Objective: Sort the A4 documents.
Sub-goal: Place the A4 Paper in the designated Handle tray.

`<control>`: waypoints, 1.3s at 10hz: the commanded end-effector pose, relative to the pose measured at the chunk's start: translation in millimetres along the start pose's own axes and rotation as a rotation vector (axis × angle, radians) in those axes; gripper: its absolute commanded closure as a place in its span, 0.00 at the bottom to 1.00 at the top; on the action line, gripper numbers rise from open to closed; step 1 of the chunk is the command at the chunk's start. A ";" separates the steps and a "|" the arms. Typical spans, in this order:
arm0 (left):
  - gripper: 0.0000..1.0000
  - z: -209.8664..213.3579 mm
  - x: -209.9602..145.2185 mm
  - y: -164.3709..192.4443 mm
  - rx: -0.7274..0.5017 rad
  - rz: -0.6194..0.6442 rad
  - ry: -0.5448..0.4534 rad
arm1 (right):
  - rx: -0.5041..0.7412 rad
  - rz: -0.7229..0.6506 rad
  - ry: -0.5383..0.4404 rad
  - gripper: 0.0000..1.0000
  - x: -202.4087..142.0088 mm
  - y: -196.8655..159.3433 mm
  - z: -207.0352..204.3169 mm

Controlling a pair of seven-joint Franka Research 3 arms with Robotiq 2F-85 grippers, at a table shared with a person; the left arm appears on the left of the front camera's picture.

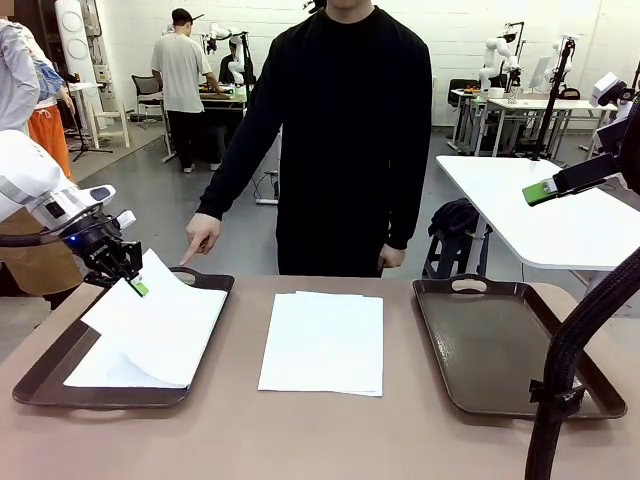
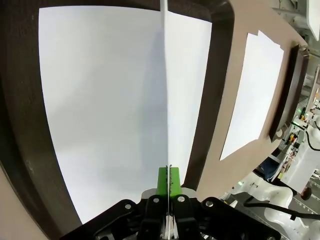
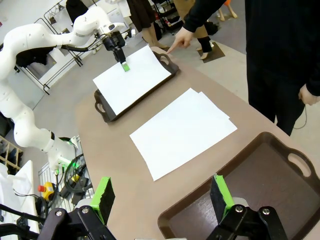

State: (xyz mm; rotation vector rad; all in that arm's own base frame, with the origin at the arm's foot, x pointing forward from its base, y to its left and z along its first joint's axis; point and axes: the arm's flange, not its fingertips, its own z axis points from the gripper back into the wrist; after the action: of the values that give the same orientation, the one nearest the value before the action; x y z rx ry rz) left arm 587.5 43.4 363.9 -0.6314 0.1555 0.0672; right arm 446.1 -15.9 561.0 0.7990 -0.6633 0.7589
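Standing in a grey-floored lab, the brown table [image 1: 330, 440] holds A4 documents [image 1: 322, 342]; left pincer [image 1: 137, 287] grips one, right pincer [image 3: 162, 193] gapes.

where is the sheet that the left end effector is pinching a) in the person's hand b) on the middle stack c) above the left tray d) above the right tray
c: the left end effector is shut on a sheet held above the left tray
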 end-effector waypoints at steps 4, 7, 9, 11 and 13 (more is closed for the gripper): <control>0.99 -4.2 23.9 -5.8 0.025 0.009 0.027 | 0.008 0.002 -0.005 0.00 0.1 1.0 -1.0; 0.81 -2.2 20.7 -4.9 0.077 0.027 0.053 | 0.008 0.002 -0.005 0.00 0.1 1.0 -1.0; 0.63 0.2 18.7 -5.2 0.123 0.048 0.053 | 0.008 0.002 -0.005 0.00 0.1 1.0 -1.0; 0.44 0.8 18.2 -4.0 0.170 0.084 0.078 | 0.008 0.002 -0.005 0.00 0.1 1.0 -1.0; 0.26 0.3 18.3 -0.7 0.212 0.129 0.084 | 0.008 0.002 -0.005 0.00 0.1 1.0 -1.0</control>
State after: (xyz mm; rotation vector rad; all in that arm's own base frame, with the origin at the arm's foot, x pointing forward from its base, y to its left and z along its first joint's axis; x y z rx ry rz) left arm 601.9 45.1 354.9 -0.4525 0.2521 0.1196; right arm 446.1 -15.9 561.0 0.7990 -0.6633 0.7589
